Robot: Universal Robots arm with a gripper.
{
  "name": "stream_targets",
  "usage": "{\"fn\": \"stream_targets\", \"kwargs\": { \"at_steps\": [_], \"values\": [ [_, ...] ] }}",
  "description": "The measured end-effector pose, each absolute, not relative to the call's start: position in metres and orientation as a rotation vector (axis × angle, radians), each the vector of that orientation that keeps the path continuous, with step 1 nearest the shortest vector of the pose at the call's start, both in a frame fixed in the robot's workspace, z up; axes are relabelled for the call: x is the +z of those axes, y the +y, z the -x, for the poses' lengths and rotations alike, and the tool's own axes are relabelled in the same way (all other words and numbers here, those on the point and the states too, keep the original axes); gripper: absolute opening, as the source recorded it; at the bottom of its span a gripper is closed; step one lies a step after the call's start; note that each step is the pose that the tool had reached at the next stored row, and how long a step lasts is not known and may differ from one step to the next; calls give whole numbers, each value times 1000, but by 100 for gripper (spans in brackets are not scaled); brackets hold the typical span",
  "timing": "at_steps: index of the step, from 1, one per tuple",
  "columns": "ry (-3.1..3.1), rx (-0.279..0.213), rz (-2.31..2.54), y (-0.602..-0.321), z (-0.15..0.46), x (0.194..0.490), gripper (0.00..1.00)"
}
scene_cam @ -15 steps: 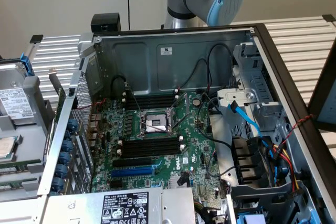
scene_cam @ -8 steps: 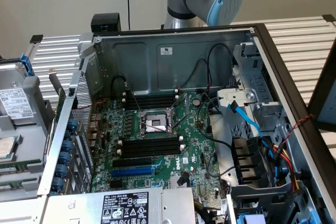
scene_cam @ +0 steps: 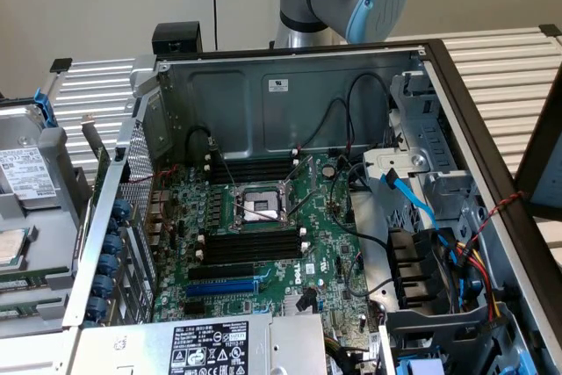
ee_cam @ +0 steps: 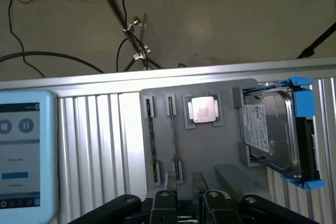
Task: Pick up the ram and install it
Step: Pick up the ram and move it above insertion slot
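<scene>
Two ram sticks point(ee_cam: 151, 140) point(ee_cam: 174, 139) stand on edge, thin and green, in the slots of a grey holder plate point(ee_cam: 210, 150) lying on a ribbed aluminium table. My gripper point(ee_cam: 186, 205) hangs open over the near edge of that plate, just off the ends of the sticks, with nothing between its black fingers point(ee_cam: 164, 203). In the exterior view the open computer case point(scene_cam: 290, 85) shows its green motherboard point(scene_cam: 325, 243) with black memory slots point(scene_cam: 250, 248) point(scene_cam: 255, 169) on both sides of the processor socket point(scene_cam: 261, 206); none holds a stick.
A processor chip point(ee_cam: 203, 111) and a hard drive in a blue bracket point(ee_cam: 273, 132) share the holder plate. A pale blue teach pendant point(ee_cam: 21, 156) lies beside it. Inside the case, black cables point(scene_cam: 351, 111), blue cables point(scene_cam: 413, 195) and a drive cage point(scene_cam: 430, 278) crowd the exterior view's right.
</scene>
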State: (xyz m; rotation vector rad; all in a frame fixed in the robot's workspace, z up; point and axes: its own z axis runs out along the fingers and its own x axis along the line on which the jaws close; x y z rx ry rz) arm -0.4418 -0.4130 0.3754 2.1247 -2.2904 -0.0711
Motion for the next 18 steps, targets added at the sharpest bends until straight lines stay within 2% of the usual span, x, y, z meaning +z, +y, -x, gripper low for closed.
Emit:
{"fn": "stream_targets", "kwargs": {
  "at_steps": [18],
  "values": [
    [-2162,-69,-2252,-420,442,361,27]
  ]
}}
